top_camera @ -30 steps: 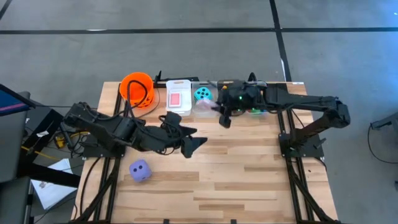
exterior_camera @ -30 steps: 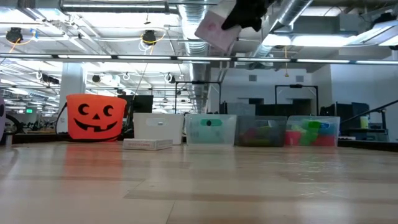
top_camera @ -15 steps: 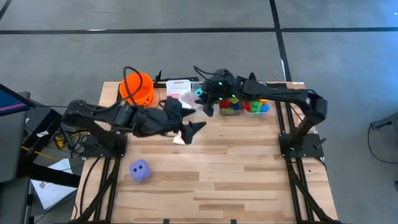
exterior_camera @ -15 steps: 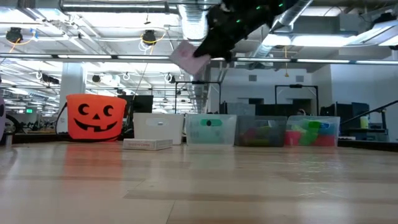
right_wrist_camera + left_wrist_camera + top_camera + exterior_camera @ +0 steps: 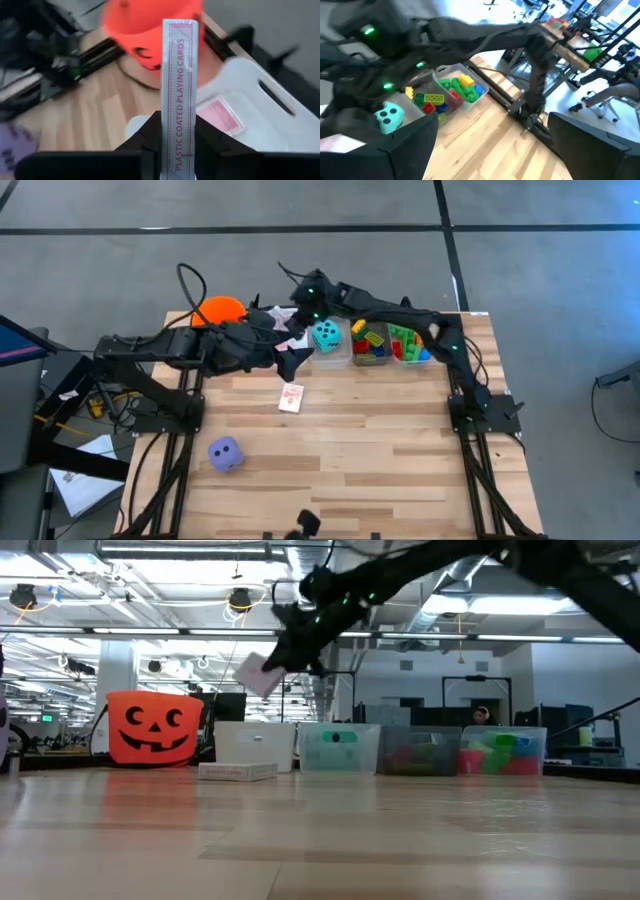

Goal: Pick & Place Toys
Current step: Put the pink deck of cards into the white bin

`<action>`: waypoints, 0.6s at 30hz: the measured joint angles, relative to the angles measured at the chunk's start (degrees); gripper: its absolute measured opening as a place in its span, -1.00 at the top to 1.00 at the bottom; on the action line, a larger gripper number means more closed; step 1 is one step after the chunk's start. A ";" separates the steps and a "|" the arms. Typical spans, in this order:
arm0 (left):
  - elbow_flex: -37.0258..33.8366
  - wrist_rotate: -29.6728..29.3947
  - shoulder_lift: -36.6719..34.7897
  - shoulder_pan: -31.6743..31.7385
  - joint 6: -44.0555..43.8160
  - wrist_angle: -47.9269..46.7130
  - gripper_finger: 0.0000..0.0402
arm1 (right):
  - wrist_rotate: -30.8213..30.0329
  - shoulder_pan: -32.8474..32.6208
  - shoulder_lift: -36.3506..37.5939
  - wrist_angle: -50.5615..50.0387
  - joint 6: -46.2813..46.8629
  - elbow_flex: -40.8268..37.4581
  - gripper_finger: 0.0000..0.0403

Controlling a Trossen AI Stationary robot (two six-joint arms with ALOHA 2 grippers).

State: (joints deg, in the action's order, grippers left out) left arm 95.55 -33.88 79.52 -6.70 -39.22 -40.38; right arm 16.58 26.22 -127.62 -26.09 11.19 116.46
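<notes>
- The right gripper (image 5: 179, 132) is clamped on a pack of playing cards (image 5: 179, 90), holding it by its broad faces, so that the printed thin edge of the box faces the wrist camera.
- In the high view this gripper (image 5: 297, 323) hangs over the far edge of the table, above the white bin (image 5: 283, 315) and just beside the orange bucket (image 5: 220, 311).
- In the low view the pack (image 5: 255, 675) is clearly in the air, higher than the row of bins.
- The left gripper (image 5: 291, 358) is also near the far side, close to the right one, with its jaws spread wide and nothing between them.
- Another pack of cards (image 5: 291, 397) lies on the wood nearer the middle of the table, and the purple die (image 5: 224, 453) sits well apart, toward the near left corner.
- The teal die (image 5: 326, 334) is already in a clear bin, and the bricks (image 5: 388, 344) fill the bins beside it.
- I judge that the step in hand is the carrying of the pack to its container. The next move calls for lowering the pack over the white bin and only then opening the jaws, with care not to touch the left arm.
</notes>
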 joint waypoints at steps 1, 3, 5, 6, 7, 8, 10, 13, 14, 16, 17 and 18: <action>0.06 -0.04 -0.20 -0.02 0.00 -0.06 -0.84 | -0.04 0.40 -1.61 -0.95 1.98 1.75 0.69; 0.09 -0.07 -0.96 0.00 0.01 -2.74 -0.84 | 0.35 1.30 -4.10 -3.66 7.08 4.55 0.69; 0.07 -0.01 -1.30 0.00 0.24 -4.21 -0.84 | 1.44 1.83 -5.89 -3.39 12.27 6.21 0.69; 0.07 0.13 -1.67 -0.01 0.25 -5.46 -0.84 | 2.11 2.03 -6.31 -3.70 15.08 6.43 0.69; 0.03 0.28 -2.08 -0.07 0.26 -7.26 -0.84 | 2.51 2.24 -6.92 -2.78 17.80 6.84 0.69; 0.03 0.41 -2.38 -0.08 0.28 -8.06 -0.84 | 2.73 2.27 -7.45 -1.28 20.41 7.00 0.68; 0.10 1.21 -3.26 -0.07 0.38 -9.48 -0.84 | 3.20 2.24 -7.59 -1.59 24.81 6.91 0.60; 0.09 1.45 -4.10 -0.07 0.42 -11.54 -0.84 | 3.64 2.21 -7.64 -0.97 26.08 6.91 0.38; 0.05 1.60 -4.53 -0.07 0.73 -12.87 -0.84 | 3.98 2.09 -7.64 -0.43 26.04 6.91 0.30; 0.04 1.81 -4.97 -0.07 2.00 -13.44 -0.84 | 4.43 1.87 -7.57 0.11 26.05 6.91 0.16; 0.07 1.83 -5.34 -0.07 2.75 -13.50 -0.84 | 4.45 1.85 -7.33 0.18 26.11 6.91 0.10; 0.06 1.84 -5.65 -0.07 3.14 -14.39 -0.84 | 4.41 1.71 -7.15 0.62 26.38 6.91 0.04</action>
State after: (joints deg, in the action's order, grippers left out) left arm 95.60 -32.04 73.88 -6.76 -36.08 -54.77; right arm 20.99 27.94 -134.78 -25.47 37.56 123.37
